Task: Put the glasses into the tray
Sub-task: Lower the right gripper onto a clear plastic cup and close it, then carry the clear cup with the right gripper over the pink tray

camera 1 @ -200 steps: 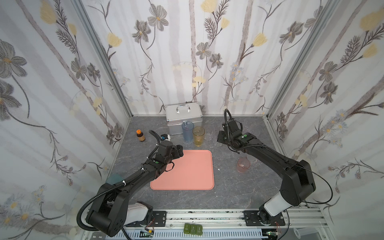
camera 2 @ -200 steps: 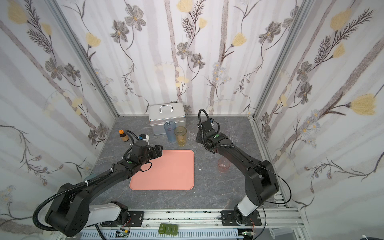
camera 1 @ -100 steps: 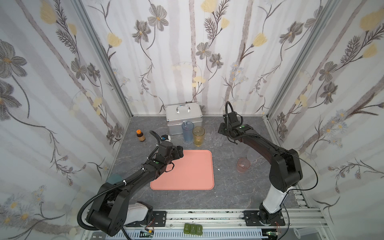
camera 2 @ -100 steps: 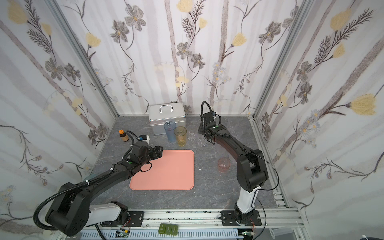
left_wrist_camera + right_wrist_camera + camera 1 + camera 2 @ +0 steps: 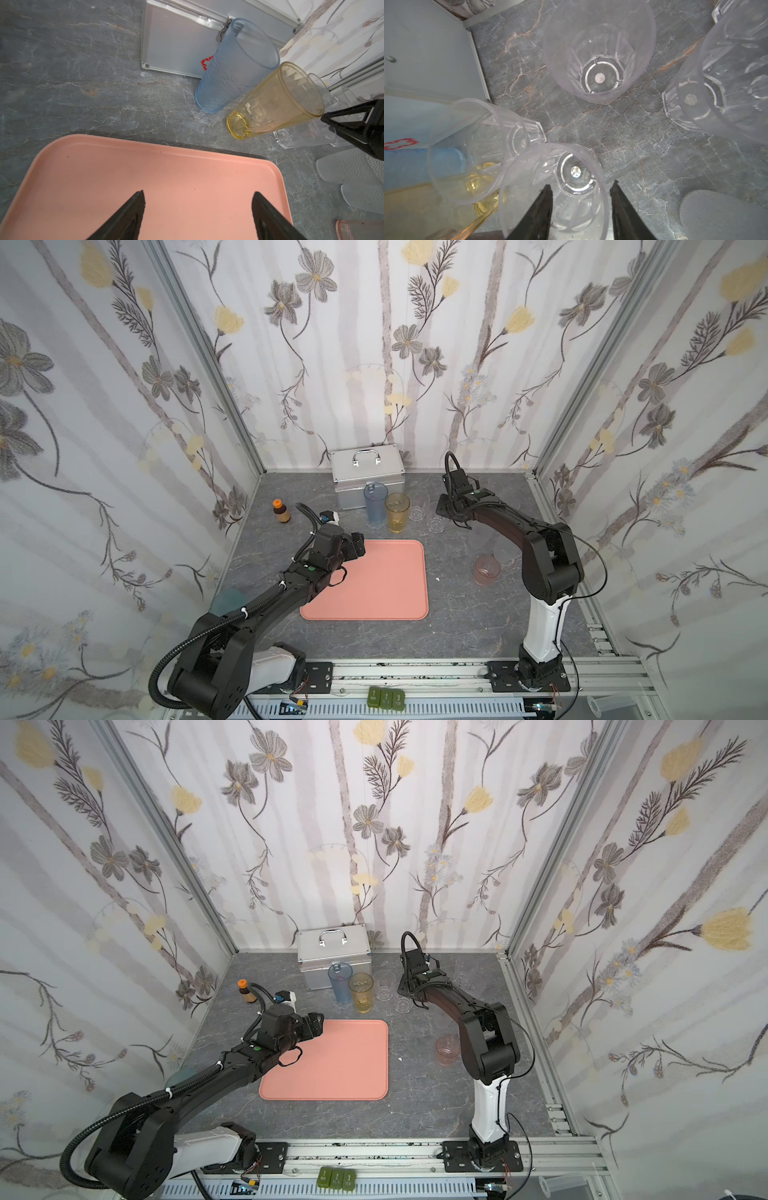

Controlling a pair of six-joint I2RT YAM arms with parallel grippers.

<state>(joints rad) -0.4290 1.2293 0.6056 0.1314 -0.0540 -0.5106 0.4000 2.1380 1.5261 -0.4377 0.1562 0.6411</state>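
The salmon-pink tray (image 5: pixel 374 585) (image 5: pixel 332 1069) (image 5: pixel 145 176) lies mid-table with nothing on it. My left gripper (image 5: pixel 359 549) (image 5: pixel 318 1023) (image 5: pixel 198 193) hovers open over its back left corner, nothing between the fingers. My right gripper (image 5: pixel 440 512) (image 5: pixel 405 992) (image 5: pixel 581 185) points down at a small clear glass (image 5: pixel 435 523) (image 5: pixel 402 1005) (image 5: pixel 525 187). One finger is inside the glass and the other just outside its rim, with a gap still between them. Blue (image 5: pixel 375 499) and amber (image 5: pixel 397 510) glasses stand beside it. A pink glass (image 5: pixel 486 570) stands at the right.
A silver case (image 5: pixel 368 477) sits at the back wall and a brown bottle (image 5: pixel 281 511) at back left. More clear glasses (image 5: pixel 600 52) (image 5: pixel 726 72) and frosted ones (image 5: pixel 353 166) crowd round my right gripper. A teal glass (image 5: pixel 226 601) stands by the left arm.
My right arm has folded at the elbow and the wrist has shifted over the clear glasses, its jaws narrowing around one glass's wall. The left arm has stayed still.
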